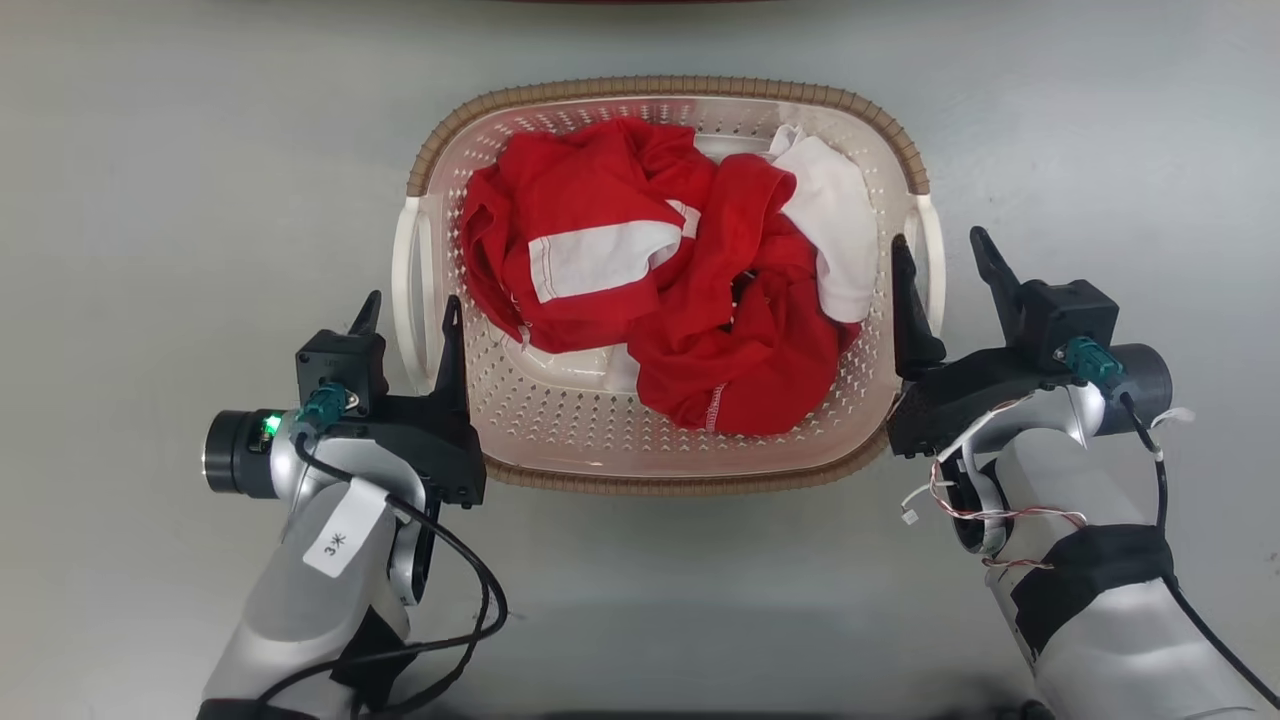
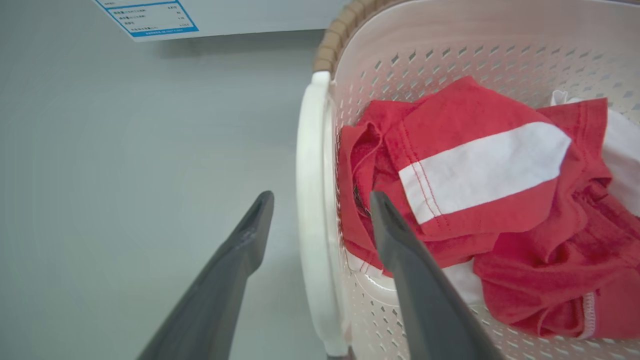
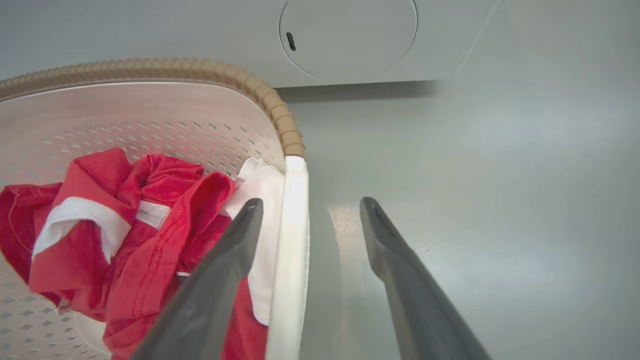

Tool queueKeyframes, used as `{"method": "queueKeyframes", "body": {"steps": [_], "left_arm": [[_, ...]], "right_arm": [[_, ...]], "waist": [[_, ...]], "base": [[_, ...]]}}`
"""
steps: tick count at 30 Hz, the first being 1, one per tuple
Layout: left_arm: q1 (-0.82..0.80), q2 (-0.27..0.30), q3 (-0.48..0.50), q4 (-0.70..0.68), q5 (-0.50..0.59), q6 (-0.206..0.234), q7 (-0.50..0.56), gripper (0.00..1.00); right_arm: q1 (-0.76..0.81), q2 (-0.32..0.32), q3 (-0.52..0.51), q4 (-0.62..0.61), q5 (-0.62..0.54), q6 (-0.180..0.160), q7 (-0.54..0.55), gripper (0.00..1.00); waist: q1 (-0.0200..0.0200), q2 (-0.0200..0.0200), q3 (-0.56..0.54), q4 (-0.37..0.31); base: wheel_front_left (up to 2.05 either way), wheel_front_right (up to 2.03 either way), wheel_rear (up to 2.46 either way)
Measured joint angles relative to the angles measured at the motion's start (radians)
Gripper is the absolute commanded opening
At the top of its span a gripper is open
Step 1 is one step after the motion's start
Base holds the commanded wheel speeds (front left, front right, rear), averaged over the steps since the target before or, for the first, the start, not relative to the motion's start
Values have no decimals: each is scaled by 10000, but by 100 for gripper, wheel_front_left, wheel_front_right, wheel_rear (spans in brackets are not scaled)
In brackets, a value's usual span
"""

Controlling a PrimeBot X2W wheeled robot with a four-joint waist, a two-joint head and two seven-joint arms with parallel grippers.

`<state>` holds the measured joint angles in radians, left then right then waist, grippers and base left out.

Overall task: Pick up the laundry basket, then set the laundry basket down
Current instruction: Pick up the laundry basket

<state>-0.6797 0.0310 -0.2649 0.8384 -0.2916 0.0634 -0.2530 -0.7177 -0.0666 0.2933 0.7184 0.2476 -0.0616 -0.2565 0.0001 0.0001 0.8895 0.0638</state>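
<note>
Starting with the head view, we find the cream-white perforated plastic laundry basket (image 1: 560, 420), rounded-rectangular with a brown woven-look rim, standing on the smooth grey floor (image 1: 150, 150) directly ahead, between the two arms. Its long axis runs side to side, so one white moulded handle faces each arm: the left handle (image 1: 404, 270) and the right handle (image 1: 932, 250). Crumpled red and white garments (image 1: 650, 290) lie inside. The left gripper (image 1: 412, 300) has its jaws apart, one dark finger outside the left handle and one inside the basket wall. The right gripper (image 1: 939, 237) is likewise spread across the right handle. We judge both arms equally near.

Passing to the left wrist view, we note the left handle (image 2: 310, 200) running lengthwise up the gap of the left gripper (image 2: 321, 195), closer to the inner finger. Nothing is clamped.

Passing to the right wrist view, we record the right handle (image 3: 292, 225) between the fingers of the right gripper (image 3: 311, 201), just beside the inner finger and apart from the outer. Whether it touches, we cannot tell. The jaws are open and hold nothing.

In our judgement each pair of jaws needs only to close across its handle, both together, before any lift.
</note>
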Motion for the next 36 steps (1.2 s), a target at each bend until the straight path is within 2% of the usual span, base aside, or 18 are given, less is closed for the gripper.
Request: {"method": "queueKeyframes", "body": {"steps": [9, 31, 32, 33, 34, 35, 36], "left_arm": [[-361, -2, -431, 633, -573, 71, 0, 100], [-1216, -15, -1634, 1452, -1929, 61, 33, 100], [-1241, -17, -1684, 1486, -1933, 59, 50, 100], [-1273, -19, -1735, 1526, -1950, 59, 50, 99], [-1313, -17, -1787, 1557, -1990, 61, 50, 75], [-1348, -15, -1858, 1578, -2021, 61, 52, 45], [-1372, -15, -1933, 1595, -2025, 61, 71, 0]], "right_arm": [[-224, -2, 487, 694, 522, -104, 0, 100], [-836, -8, 1162, 1375, 1235, -351, 0, 100], [-903, -8, 1189, 1392, 1248, -351, 0, 91], [-954, -10, 1210, 1394, 1290, -353, 0, 57], [-975, -10, 1237, 1409, 1319, -355, 0, 39], [-976, -10, 1264, 1448, 1335, -355, -2, 2], [-977, -10, 1292, 1505, 1350, -362, -2, 0]], "waist": [[0, 0, 276, 207], [0, -1, 543, 253], [0, -1, 554, 252], [0, -1, 564, 251], [0, -1, 573, 251], [0, -1, 581, 251], [0, -1, 588, 252]], "base": [[0, 0, 0], [0, 0, 0], [0, 0, 0], [0, 0, 0], [0, 0, 0], [0, 0, 0], [0, 0, 0]]}}
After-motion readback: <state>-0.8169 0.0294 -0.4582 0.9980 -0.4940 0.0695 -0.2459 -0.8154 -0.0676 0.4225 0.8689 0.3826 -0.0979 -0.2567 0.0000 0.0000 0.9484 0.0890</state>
